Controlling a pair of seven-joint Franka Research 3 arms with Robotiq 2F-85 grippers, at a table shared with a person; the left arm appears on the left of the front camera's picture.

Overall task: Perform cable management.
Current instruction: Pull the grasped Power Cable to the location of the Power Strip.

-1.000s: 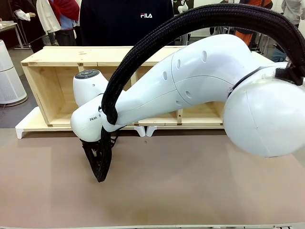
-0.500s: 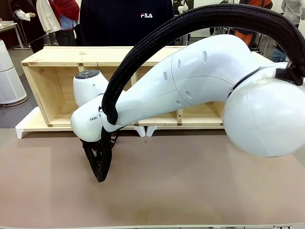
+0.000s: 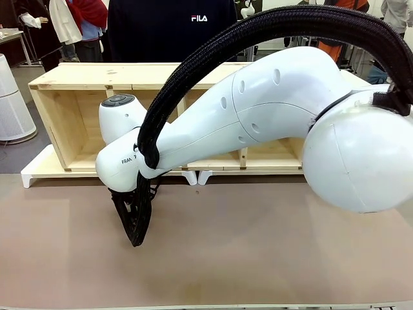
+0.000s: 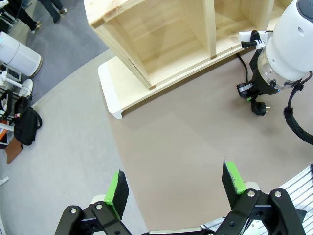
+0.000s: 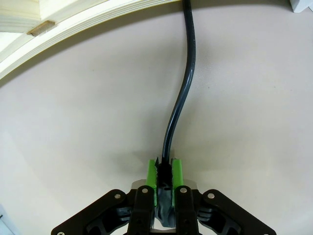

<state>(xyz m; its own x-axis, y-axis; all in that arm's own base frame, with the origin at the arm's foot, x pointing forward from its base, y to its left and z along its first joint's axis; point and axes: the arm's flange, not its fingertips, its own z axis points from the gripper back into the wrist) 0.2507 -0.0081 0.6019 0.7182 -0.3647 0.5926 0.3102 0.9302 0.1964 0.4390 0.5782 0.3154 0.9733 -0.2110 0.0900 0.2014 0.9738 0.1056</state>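
Observation:
My right gripper is shut on the thin black cable, low over the brown table. From the green pads the cable runs up to the wooden shelf's foot. The left wrist view shows that gripper from afar, with the small black plug held in its fingers just over the table. The cable leads back from there to the white power strip at the shelf's base. My left gripper hangs open and empty, high above the table's left corner. In the front view the right arm reaches across to the left.
A wooden shelf unit on white feet lies across the far side of the table. A person in a dark top stands behind it. The thick braided hose hangs from the right arm's wrist. A white appliance stands on the floor at far left.

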